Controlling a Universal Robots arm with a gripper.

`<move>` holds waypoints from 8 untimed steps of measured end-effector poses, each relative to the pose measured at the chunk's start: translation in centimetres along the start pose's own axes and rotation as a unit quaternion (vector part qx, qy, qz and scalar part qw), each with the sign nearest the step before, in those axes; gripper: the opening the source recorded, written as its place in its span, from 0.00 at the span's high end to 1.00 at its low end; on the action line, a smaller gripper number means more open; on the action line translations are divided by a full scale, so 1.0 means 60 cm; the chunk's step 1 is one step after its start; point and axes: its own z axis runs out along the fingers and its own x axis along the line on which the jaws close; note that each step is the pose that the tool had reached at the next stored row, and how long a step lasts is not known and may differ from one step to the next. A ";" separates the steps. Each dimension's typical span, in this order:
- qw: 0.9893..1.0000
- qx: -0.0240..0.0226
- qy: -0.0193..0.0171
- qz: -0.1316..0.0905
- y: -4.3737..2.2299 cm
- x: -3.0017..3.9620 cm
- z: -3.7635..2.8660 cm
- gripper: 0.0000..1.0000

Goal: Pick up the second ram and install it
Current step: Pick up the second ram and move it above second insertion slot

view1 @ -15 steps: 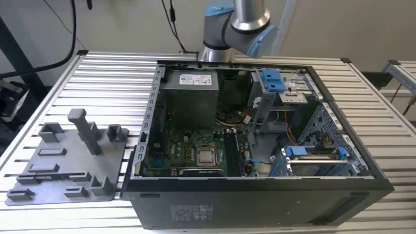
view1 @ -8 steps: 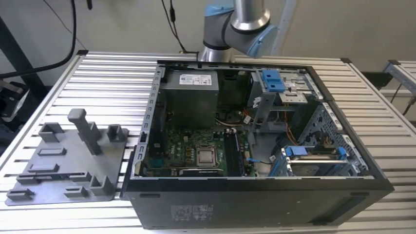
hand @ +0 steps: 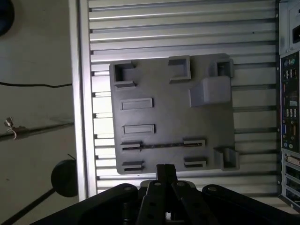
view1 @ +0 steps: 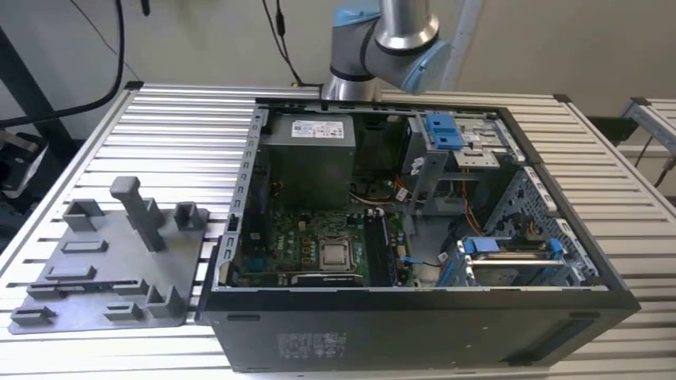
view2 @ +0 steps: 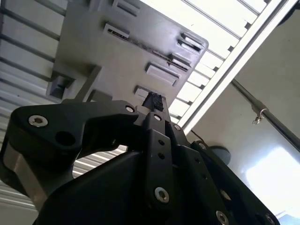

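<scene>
The second ram point(hand: 161, 146) shows as a thin dark strip standing on edge between two slotted blocks of the grey holder plate point(hand: 159, 79). The second wrist view shows the same ram point(view2: 150, 48) and plate point(view2: 93, 47). My gripper point(hand: 165, 169) hangs well above the plate, with its black fingertips together and nothing between them. The second wrist view shows the gripper point(view2: 154, 101) from behind. In the exterior view the plate point(view1: 106, 261) lies on the exterior view's left, beside the open computer case point(view1: 423, 237).
The case lies on its side on a slatted metal table point(view1: 190, 119), motherboard point(view1: 317, 237) exposed, with blue drive brackets point(view1: 444, 131) on the exterior view's right. The plate carries a tall upright post point(view1: 138, 210) and several low blocks. The arm's base point(view1: 381, 47) stands behind the case.
</scene>
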 end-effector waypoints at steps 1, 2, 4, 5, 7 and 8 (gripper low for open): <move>1.000 0.000 0.000 -0.007 0.000 0.000 0.000 0.89; 1.000 0.000 0.001 -0.015 0.000 0.000 0.000 0.89; 0.999 0.001 0.001 -0.034 0.000 0.000 0.000 0.89; 0.999 0.001 0.002 -0.041 0.000 0.000 0.000 0.89; 0.998 0.002 0.002 -0.057 0.000 0.000 0.000 0.89; 0.998 0.002 0.003 -0.065 0.000 0.000 0.000 0.89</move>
